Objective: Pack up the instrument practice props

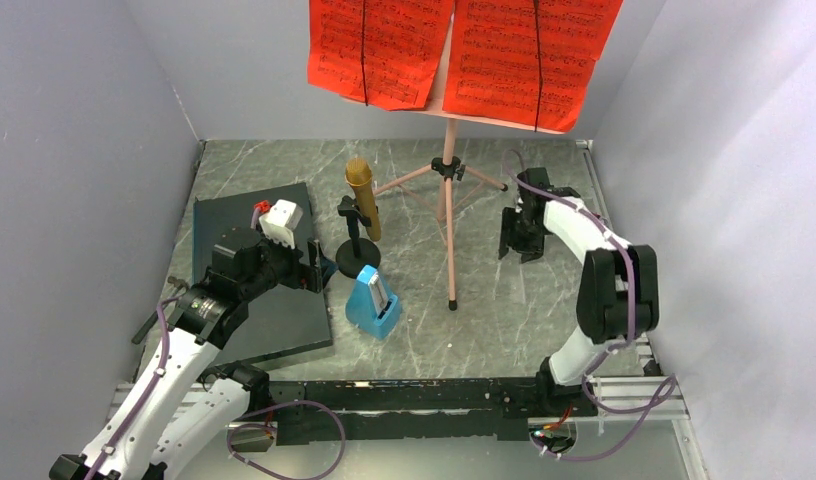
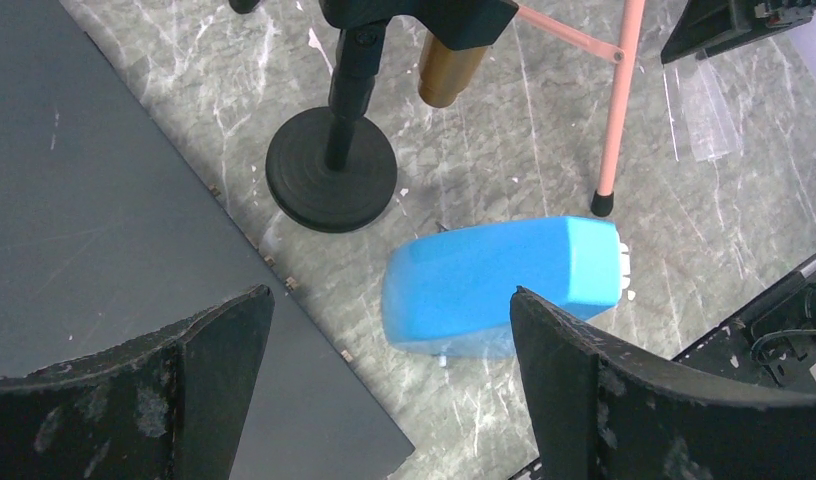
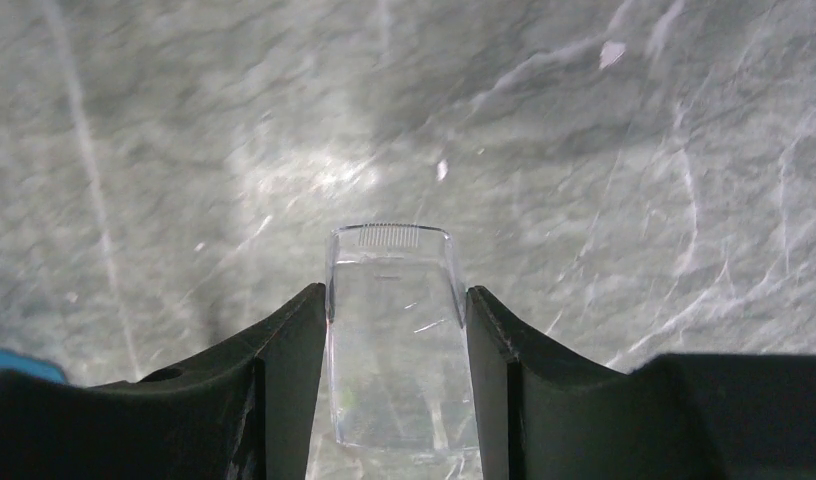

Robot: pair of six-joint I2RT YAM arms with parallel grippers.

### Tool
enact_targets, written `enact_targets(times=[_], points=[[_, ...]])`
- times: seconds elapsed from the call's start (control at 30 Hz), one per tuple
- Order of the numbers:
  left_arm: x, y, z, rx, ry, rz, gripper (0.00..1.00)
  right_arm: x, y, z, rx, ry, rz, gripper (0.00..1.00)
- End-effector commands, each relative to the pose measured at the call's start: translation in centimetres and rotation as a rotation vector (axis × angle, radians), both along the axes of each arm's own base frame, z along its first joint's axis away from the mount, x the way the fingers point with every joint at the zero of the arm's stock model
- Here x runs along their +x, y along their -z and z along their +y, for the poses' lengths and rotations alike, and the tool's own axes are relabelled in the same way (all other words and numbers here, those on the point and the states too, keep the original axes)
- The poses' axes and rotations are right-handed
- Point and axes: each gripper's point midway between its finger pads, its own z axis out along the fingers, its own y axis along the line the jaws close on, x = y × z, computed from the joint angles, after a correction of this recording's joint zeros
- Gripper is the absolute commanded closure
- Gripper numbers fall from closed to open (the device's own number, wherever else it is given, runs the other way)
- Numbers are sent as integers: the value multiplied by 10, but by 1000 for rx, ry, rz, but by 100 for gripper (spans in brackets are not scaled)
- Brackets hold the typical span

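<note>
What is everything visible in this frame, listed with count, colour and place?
music stand: 1, pink, far centre
sheet-music pages: 2, red, on its desk
microphone: 1, gold, left of that stand
round-base stand: 1, black, holding the microphone
metronome: 1, blue, near that base
slab: 1, dark, flat at left
clear plastic piece: 1, transparent, right side, gripped
table: 1, grey marbled, under everything
left tool: 1, black, open, by the slab's edge
right tool: 1, black, closed on the clear plastic piece
</note>
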Motion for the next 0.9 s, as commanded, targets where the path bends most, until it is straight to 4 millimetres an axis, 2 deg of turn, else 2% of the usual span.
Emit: enact_targets(times=[0.0, 0.1, 0.33, 0.5, 0.67, 0.87], points=[[2, -14, -8, -48, 34, -48, 6, -6, -39, 19, 16, -45, -133, 100], [1, -15, -11, -58, 48, -46, 6, -15, -61, 36, 5, -101, -216, 100], [-3, -19, -15, -81, 74, -55, 6, -44, -110, 90, 84, -245, -426, 100], [-3, -18, -16, -80, 78, -53, 6, -70, -139, 125, 197, -392, -591, 100], [-2, -17, -12, -65, 60, -59, 6, -91, -180, 151, 364, -490, -796, 100], [-2, -18, -4, -45, 32, -89, 6, -102, -213, 184, 494, -645, -967, 100]])
